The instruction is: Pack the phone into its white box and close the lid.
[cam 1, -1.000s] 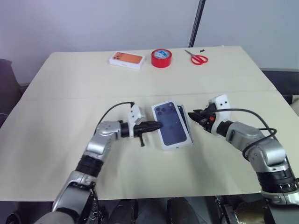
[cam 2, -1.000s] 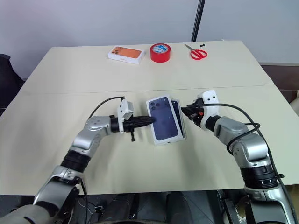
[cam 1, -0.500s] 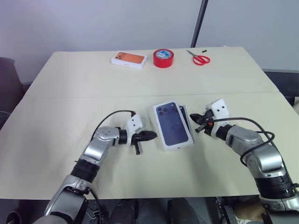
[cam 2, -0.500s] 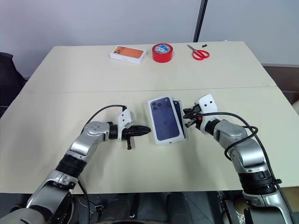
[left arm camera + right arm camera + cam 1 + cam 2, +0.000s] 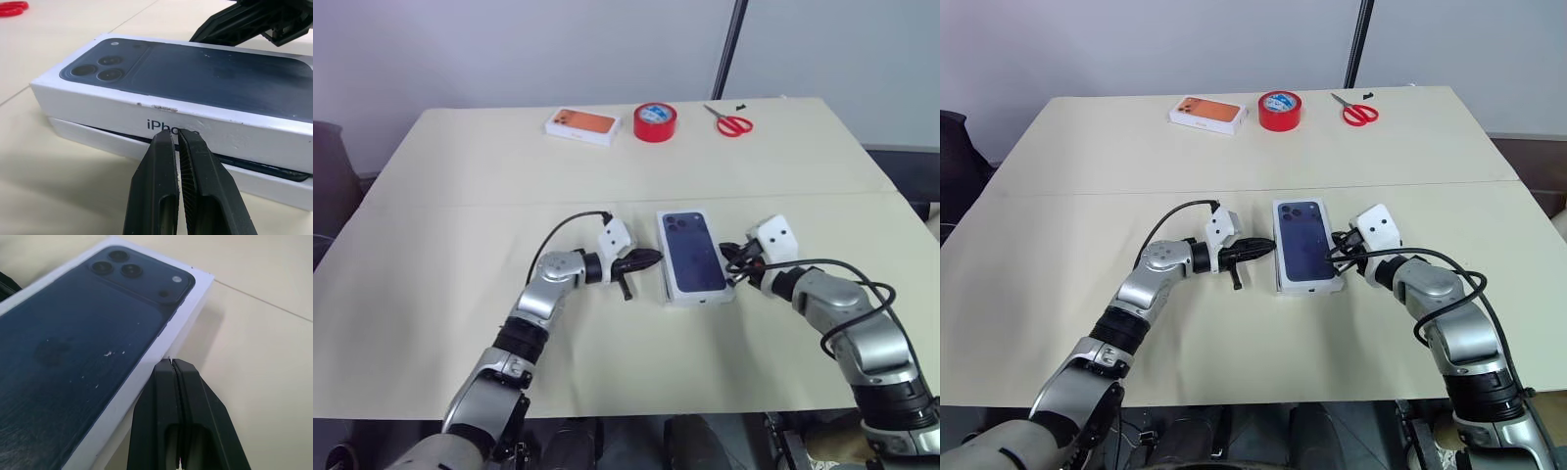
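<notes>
Both claws, left (image 5: 177,138) and right (image 5: 171,366), pinch closed against the lid (image 5: 693,254).

The lid (image 5: 694,255) sits on the white box (image 5: 146,147), near the middle of the table (image 5: 440,225). Taking the lid as landmark: the left gripper (image 5: 649,260) lies just to its left, the right gripper (image 5: 732,265) just to its right. Well behind it, along the table's far edge, stand an orange-topped box (image 5: 579,125) to the left, a tape roll (image 5: 654,121) roughly straight behind, and scissors (image 5: 732,122) to the right.
</notes>
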